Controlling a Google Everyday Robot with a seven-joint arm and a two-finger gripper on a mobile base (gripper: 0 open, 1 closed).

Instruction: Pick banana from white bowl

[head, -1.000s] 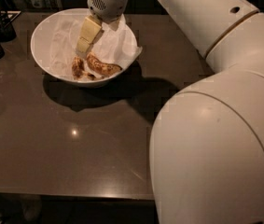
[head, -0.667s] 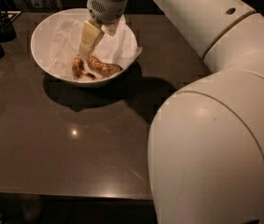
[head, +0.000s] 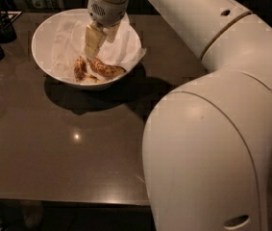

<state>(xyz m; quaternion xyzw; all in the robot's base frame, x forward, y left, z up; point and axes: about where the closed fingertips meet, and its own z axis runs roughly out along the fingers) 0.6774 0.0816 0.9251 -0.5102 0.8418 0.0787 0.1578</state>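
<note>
Gripper [head: 92,52] hangs inside the white bowl [head: 43,32], pointing down, its tip just above the far left end of the banana [head: 108,70]. It is partly open, and it has hold of nothing that shows. The banana lies on the crumpled white paper [head: 66,41] at the bottom of the bowl, towards the front wall, curved and brown-spotted. A shorter banana piece [head: 80,68] lies just beside it on the left. The bowl stands on a dark brown table [head: 78,143], near its far left part. A dark holder [head: 2,27] stands at the table's left edge. The robot's pale arm [head: 212,129] fills the right side of the view.
</note>
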